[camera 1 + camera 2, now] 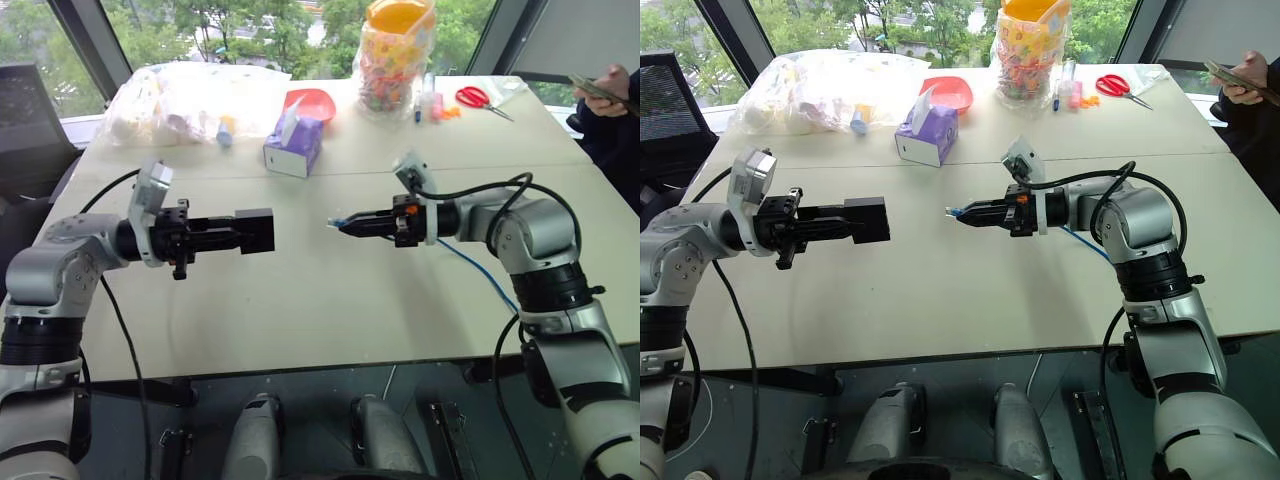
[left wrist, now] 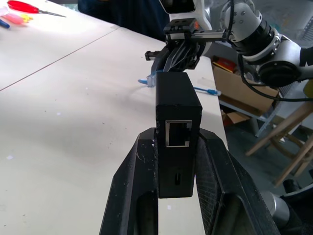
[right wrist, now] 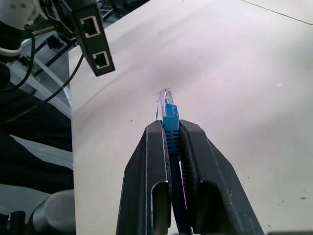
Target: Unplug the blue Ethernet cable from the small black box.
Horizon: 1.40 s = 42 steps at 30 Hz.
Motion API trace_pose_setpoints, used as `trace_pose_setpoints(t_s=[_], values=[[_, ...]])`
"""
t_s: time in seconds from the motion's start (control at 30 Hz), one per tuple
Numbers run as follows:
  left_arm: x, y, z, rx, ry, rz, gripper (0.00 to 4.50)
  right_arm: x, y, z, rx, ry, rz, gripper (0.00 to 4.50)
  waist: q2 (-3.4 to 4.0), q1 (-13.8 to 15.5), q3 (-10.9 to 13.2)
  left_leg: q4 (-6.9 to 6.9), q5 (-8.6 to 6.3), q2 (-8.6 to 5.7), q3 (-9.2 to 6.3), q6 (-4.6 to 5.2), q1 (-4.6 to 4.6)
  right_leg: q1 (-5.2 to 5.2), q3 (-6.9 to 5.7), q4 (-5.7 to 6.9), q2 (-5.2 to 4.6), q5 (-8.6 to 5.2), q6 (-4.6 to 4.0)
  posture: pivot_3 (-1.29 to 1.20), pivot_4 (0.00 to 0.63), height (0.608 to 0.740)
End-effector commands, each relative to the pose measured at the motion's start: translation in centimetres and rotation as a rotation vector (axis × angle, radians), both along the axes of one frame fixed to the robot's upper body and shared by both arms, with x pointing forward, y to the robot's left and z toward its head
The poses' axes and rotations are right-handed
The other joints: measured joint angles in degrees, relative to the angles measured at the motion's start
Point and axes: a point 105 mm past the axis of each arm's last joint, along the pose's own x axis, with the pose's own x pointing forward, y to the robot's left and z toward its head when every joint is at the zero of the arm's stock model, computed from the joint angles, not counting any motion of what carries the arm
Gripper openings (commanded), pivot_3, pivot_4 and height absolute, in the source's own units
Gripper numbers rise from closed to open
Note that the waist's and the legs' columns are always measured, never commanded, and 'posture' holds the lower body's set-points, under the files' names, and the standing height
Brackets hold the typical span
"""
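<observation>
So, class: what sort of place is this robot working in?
Probably an office or lab workroom: a pale table by large windows onto trees, cluttered with a tissue box, red scissors and a snack bag.

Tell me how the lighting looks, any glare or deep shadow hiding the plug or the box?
Left eye view: even daylight from the windows, tabletop pale, no hard shadows. Left wrist view: the small black box is dark, yet its port reads clearly. Right wrist view: the blue Ethernet cable plug is crisp and unglared.
</observation>
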Motion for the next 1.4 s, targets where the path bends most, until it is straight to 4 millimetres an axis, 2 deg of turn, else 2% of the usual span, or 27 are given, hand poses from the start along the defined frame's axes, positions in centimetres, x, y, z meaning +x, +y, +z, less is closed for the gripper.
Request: trace_pose_setpoints(t_s=[0.03, 0.13, 0.2, 0.3, 0.4, 0.47, 0.5, 0.57, 0.7, 0.83, 0.97, 1.03, 1.17, 1.27, 1.4], values=[[0.2, -0.3, 0.1, -0.004, -0.045, 0.024, 0.45, 2.7, -1.3, 0.6, -0.023, -0.127, -0.154, 0.08, 0.00, 0.0, 0.0, 0.00, 0.00, 0.00, 0.01, 0.00, 0.00, 0.00, 0.00, 0.00, 0.00, 0.00, 0.00, 0.00, 0.150, 0.735], [1.4, -1.1, -1.0, 0.003, -0.081, 0.071, 0.45, 5.4, -2.0, -0.4, -0.088, -0.210, -0.306, 0.08, 0.00, 0.0, 0.0, 0.02, 0.00, 0.00, 0.02, 0.00, 0.00, 0.00, 0.01, 0.00, 0.00, 0.00, 0.01, 0.00, 0.150, 0.735], [3.2, -2.0, -2.2, 0.018, -0.136, 0.163, 0.45, 8.3, -3.6, -1.8, -0.215, -0.286, -0.498, 0.08, 0.00, 0.0, 0.0, 0.04, 0.00, -0.01, 0.03, 0.00, 0.00, 0.00, 0.02, 0.00, 0.00, 0.01, 0.02, 0.00, 0.150, 0.735], [4.8, -3.3, -3.2, 0.039, -0.217, 0.231, 0.45, 10.4, -4.8, -2.3, -0.270, -0.325, -0.644, 1.16, 0.00, 0.2, 0.0, 0.12, 0.01, -0.02, 0.04, 0.01, -0.03, 0.02, 0.02, 0.01, 0.00, 0.02, 0.03, 0.00, 0.150, 0.735], [6.3, -4.7, -4.2, 0.069, -0.294, 0.279, 0.45, 11.0, -5.0, -2.2, -0.277, -0.340, -0.688, 2.68, 0.00, 0.1, 0.0, 0.11, 0.00, -0.03, 0.05, 0.02, -0.17, -0.05, 0.03, -0.01, 0.00, 0.12, 0.20, 0.00, 0.150, 0.735], [7.8, -5.7, -4.6, 0.048, -0.316, 0.345, 0.45, 10.6, -5.2, -2.1, -0.295, -0.349, -0.665, 3.83, 0.00, 0.0, 0.0, 0.06, -0.01, -0.03, 0.05, 0.04, -0.17, -0.05, 0.01, -0.01, 0.00, 0.15, 0.26, 0.00, 0.150, 0.735], [8.4, -6.0, -4.9, 0.031, -0.299, 0.366, 0.45, 10.0, -5.1, -2.0, -0.297, -0.353, -0.632, 3.87, 0.04, 0.1, 0.0, 0.01, -0.02, -0.03, 0.05, 0.04, -0.17, -0.08, 0.02, -0.01, 0.01, 0.16, 0.28, 0.00, 0.150, 0.735], [9.4, -6.8, -5.5, 0.012, -0.277, 0.398, 0.45, 8.5, -4.6, -1.5, -0.270, -0.350, -0.561, 4.41, 0.04, 0.2, 0.0, 0.05, -0.02, -0.03, 0.03, 0.05, -0.19, -0.08, -0.02, 0.01, 0.01, 0.16, 0.30, 0.00, 0.150, 0.735], [10.4, -7.8, -6.4, 0.008, -0.290, 0.426, 0.45, 5.6, -4.4, -0.8, -0.235, -0.345, -0.509, 4.41, 0.02, 0.3, 0.0, 0.08, -0.06, -0.04, 0.02, 0.11, -0.22, -0.06, -0.01, -0.01, 0.00, 0.18, 0.35, 0.00, 0.150, 0.735], [10.8, -7.6, -9.2, 0.072, -0.238, 0.443, 0.45, 2.7, -4.1, -0.2, -0.204, -0.330, -0.481, 4.41, 0.03, 0.0, 0.0, 0.09, -0.07, -0.04, 0.01, 0.12, -0.17, -0.06, -0.01, -0.01, 0.01, 0.18, 0.36, 0.00, 0.150, 0.735], [11.1, -6.8, -10.2, 0.084, -0.201, 0.471, 0.45, 1.4, -3.5, 0.0, -0.200, -0.331, -0.485, 4.41, 0.02, 0.1, 0.0, 0.11, -0.07, -0.03, 0.00, 0.12, -0.10, -0.03, -0.01, 0.00, 0.01, 0.17, 0.33, 0.00, 0.150, 0.735], [11.1, -6.1, -10.5, 0.093, -0.185, 0.475, 1.48, 0.9, -3.4, 0.2, -0.187, -0.327, -0.486, 4.50, 0.02, 0.1, 0.0, 0.16, -0.07, -0.03, 0.00, 0.12, -0.06, 0.03, -0.01, 0.00, 0.01, 0.14, 0.27, 0.00, 0.150, 0.735], [11.0, -4.7, -10.4, 0.110, -0.181, 0.486, 3.17, -0.2, -3.2, 0.0, -0.187, -0.311, -0.468, 4.50, 0.02, 0.1, 0.0, 0.21, -0.07, -0.02, -0.01, 0.12, -0.08, 0.05, 0.00, 0.00, 0.00, 0.08, 0.14, 0.00, 0.150, 0.735], [10.7, -2.8, -9.6, 0.107, -0.175, 0.487, 4.12, -1.0, -3.5, -0.6, -0.217, -0.299, -0.448, 4.50, 0.02, 0.1, 0.0, 0.21, -0.07, -0.02, -0.01, 0.12, -0.10, 0.05, -0.01, 0.00, 0.00, 0.08, 0.16, 0.00, 0.150, 0.735], [9.7, -1.3, -8.1, 0.106, -0.179, 0.459, 4.12, -1.7, -3.9, -1.0, -0.250, -0.296, -0.428, 4.50, 0.02, 0.1, 0.0, 0.19, -0.07, -0.01, -0.01, 0.12, -0.10, 0.04, -0.01, -0.01, 0.00, 0.06, 0.11, 0.00, 0.150, 0.735]])
